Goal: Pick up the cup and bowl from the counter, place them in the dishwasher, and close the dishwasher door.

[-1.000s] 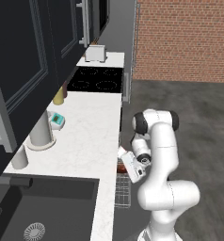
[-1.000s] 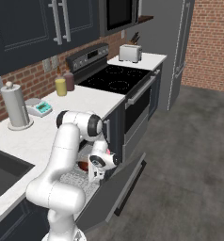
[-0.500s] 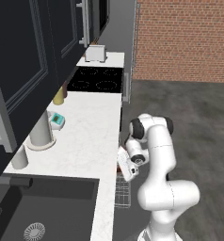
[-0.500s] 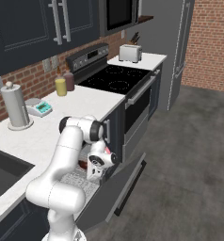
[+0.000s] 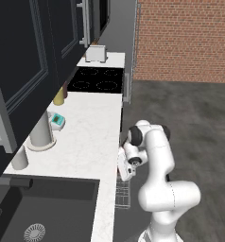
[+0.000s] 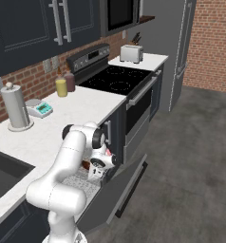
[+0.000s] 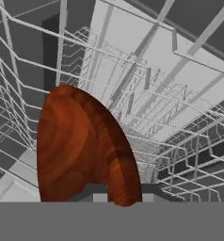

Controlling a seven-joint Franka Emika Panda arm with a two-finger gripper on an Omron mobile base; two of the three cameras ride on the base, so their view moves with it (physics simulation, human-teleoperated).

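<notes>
The two-finger gripper [image 6: 98,172] is closed tight on the rim of the shallow, shiny red-brown bowl [image 7: 83,148]. In the hand view the bowl stands up on its edge right in front of the fingers. Behind it are the thin bars of the light grey wire rack [image 7: 170,122]. So the bowl is held down low, inside or just over the rack of the dark grey dishwasher [image 6: 116,194], under the edge of the long white marble-look counter [image 5: 88,142]. In the right base view a bit of red-brown peeks out just left of the hand, over the rack [image 6: 79,182]. The dishwasher's dark door [image 6: 119,190] hangs open, tilted down toward the floor. I think the step now is to put the bowl into the rack. To do it well, the arm should go down slowly and slip the bowl between the bars, not on top of them. It should let go only when the bowl rests on the wires, then pull the fingers straight back so they do not knock it over. I can see the small white cup. The door is not yet closed.
</notes>
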